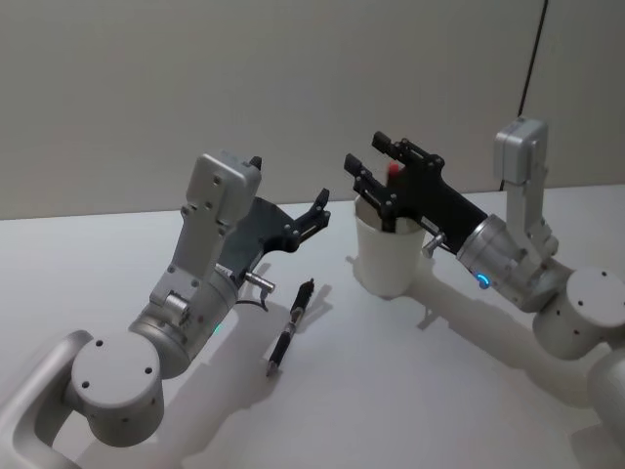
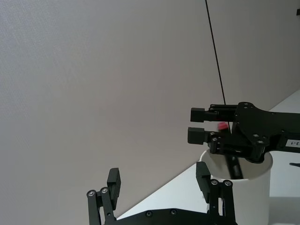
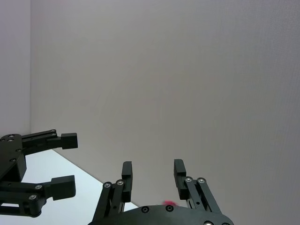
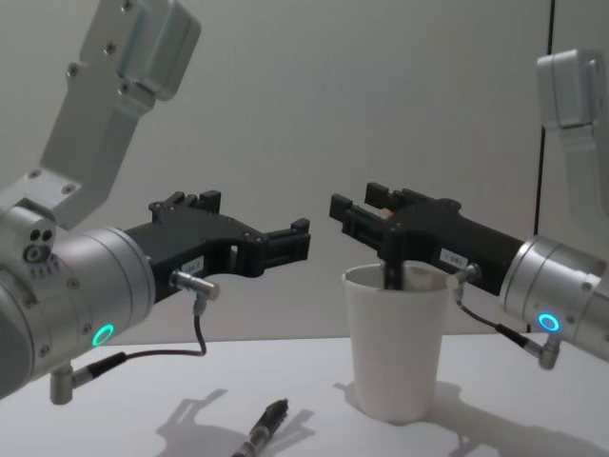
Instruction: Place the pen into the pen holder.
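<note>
The pen holder (image 1: 386,264), a white paper cup (image 4: 398,352), stands upright on the table. A black pen (image 2: 233,168) with a red end (image 1: 394,171) stands in it, leaning on the rim. My right gripper (image 1: 369,154) hovers open just over the cup's rim, the pen's red end close under its palm and its fingers (image 3: 126,169) apart. A second dark pen (image 1: 290,327) lies flat on the table, left of the cup and in front of it. My left gripper (image 1: 320,209) is open in the air above that pen, pointing at the cup (image 2: 253,192).
The white table (image 1: 410,391) runs back to a plain grey wall. A thin black cable (image 1: 532,59) hangs down the wall behind the right arm. Both arm bases stand at the near corners, leaving room between them.
</note>
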